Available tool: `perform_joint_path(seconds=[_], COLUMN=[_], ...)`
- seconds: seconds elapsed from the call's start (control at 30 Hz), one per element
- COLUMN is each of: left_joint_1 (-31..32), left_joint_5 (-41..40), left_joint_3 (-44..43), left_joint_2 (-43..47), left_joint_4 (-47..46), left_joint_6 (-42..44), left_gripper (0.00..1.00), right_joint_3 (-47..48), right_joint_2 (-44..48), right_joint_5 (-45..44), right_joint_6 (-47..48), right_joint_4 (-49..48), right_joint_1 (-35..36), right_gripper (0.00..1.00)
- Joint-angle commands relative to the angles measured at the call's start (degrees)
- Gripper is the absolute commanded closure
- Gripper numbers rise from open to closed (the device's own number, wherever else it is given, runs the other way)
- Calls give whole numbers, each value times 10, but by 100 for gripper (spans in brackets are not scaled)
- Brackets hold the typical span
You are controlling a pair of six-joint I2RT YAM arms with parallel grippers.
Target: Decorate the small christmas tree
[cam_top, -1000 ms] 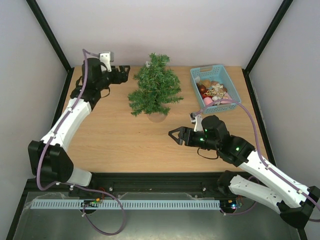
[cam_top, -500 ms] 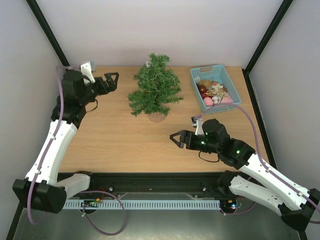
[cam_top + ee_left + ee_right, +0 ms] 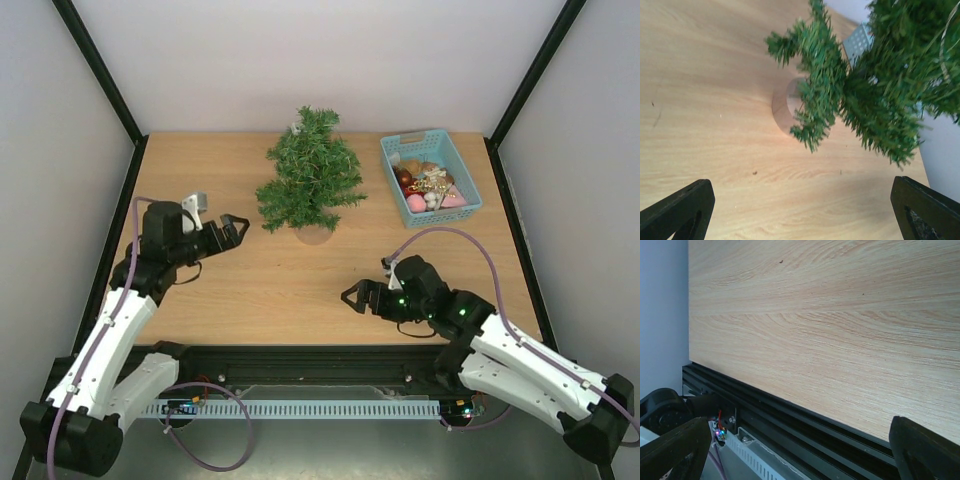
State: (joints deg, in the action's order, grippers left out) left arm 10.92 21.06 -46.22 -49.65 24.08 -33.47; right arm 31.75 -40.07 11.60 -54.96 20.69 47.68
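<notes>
Left gripper (image 3: pixel 236 229): jaws spread wide, nothing between them. In the wrist view its dark fingertips (image 3: pixel 681 210) sit at the two lower corners with only wood grain in the gap. It is aimed at the tree from the left side of the table and is apart from the branches.

Right gripper (image 3: pixel 351 297): jaws likewise wide and empty. It is over the near middle of the table, pointing left. Its wrist view shows bare wood and the black front rail (image 3: pixel 790 424).

The small christmas tree (image 3: pixel 311 178): upright at the far middle of the table (image 3: pixel 270 290) on a round tan base (image 3: pixel 313 235). The branches are bushy and dark green. It is touched by neither gripper.

Light-blue basket (image 3: pixel 386 160): at the far right, just beside the tree. It holds a heap of ornaments (image 3: pixel 430 186) in red, pink and gold.
</notes>
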Motion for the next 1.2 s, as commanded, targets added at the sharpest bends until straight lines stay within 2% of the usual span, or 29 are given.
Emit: perform_joint_path(seconds=[0.0, 0.2, 0.33, 0.57, 0.87, 1.03, 1.17], left_joint_1=[12, 18, 39, 52, 52, 52, 51], left_joint_5=[28, 19, 33, 15, -12, -16, -20], left_joint_3=[31, 29, 51, 61, 86, 91, 82], left_joint_2=[18, 22, 44, 83, 109, 84, 65], left_joint_4=[20, 46, 35, 67, 84, 72, 61], left_joint_6=[-26, -27, -55, -64, -68, -68, -62], left_gripper=[1, 1, 1, 1, 1, 1, 1], right_joint_3=[1, -4, 4, 10, 45, 82, 173], right_joint_2=[-27, -48, -48, -45, -106, -148, -189], right_joint_5=[12, 3, -13, -36, -56, -65, -65], right_joint_6=[-1, 7, 8, 5, 6, 19, 78], right_joint_4=[-25, -36, -22, -7, -3, 17, 48], right_joint_1=[-1, -2, -2, -11, -22, -68, -167], right_gripper=[2, 1, 1, 2, 1, 1, 1])
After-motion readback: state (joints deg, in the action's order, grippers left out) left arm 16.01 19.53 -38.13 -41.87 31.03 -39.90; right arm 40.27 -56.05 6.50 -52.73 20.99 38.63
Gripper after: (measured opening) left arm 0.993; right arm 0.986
